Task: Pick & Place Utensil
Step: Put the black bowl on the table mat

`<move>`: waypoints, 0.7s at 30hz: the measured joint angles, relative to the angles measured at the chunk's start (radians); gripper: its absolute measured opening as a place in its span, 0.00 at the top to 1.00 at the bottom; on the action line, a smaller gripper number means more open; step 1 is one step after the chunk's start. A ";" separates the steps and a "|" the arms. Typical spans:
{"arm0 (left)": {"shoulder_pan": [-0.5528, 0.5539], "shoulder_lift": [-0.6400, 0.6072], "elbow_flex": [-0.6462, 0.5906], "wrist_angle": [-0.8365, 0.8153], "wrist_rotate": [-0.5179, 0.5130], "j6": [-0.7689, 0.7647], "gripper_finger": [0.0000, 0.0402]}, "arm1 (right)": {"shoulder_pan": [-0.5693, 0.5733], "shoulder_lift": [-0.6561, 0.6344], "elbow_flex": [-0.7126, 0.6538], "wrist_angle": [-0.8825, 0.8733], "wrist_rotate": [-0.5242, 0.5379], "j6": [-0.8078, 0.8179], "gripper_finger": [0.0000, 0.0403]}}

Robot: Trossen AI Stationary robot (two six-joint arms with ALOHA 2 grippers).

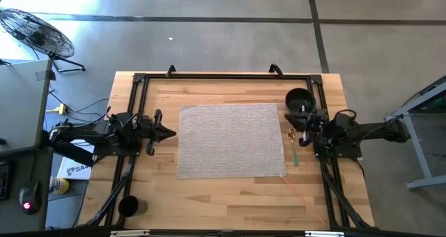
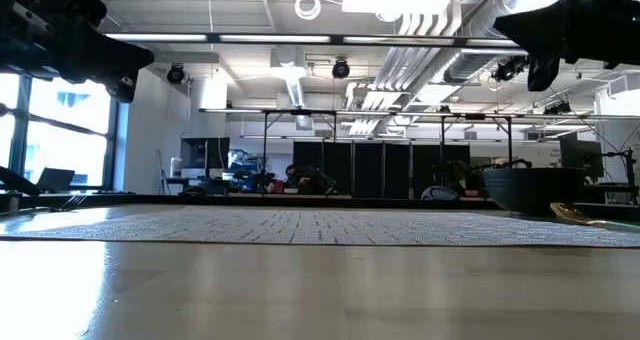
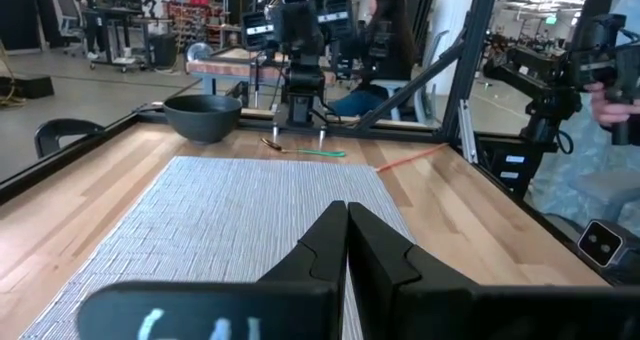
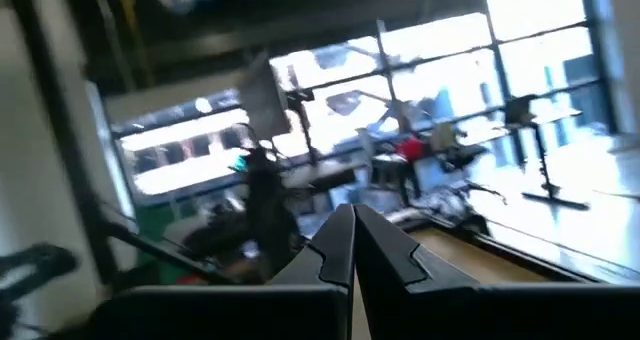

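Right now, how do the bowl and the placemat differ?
The bowl is dark, round and deep; the placemat is pale grey, rectangular and flat. The bowl sits near the table's right edge, close by the right end effector; the placemat covers the middle, between both arms. The bowl is far smaller than the placemat. Both rest directly on the wooden table.

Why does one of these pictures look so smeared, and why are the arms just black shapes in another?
Right wrist view: the whole room is streaked with motion blur, only the shut right end effector looks crisp. Low view: bright ceiling lights and windows leave both arms as silhouettes. High view: evenly lit placemat.
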 joint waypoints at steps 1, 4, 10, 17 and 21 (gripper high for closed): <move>0.000 0.000 0.000 0.000 0.000 0.000 0.98 | 0.000 0.015 0.015 -0.033 0.028 -0.005 1.00; 0.000 0.000 0.000 0.000 0.000 0.001 0.98 | 0.000 0.089 0.081 -0.190 0.120 0.009 1.00; 0.000 0.000 0.000 0.007 -0.080 0.004 0.98 | -0.022 0.294 0.248 -0.485 0.309 0.081 0.99; 0.000 0.000 0.000 0.007 -0.128 0.003 0.98 | -0.177 0.526 0.496 -0.924 0.294 0.261 0.88; 0.000 0.000 0.000 0.006 -0.129 0.003 0.98 | -0.302 0.661 0.583 -1.075 0.212 0.378 0.74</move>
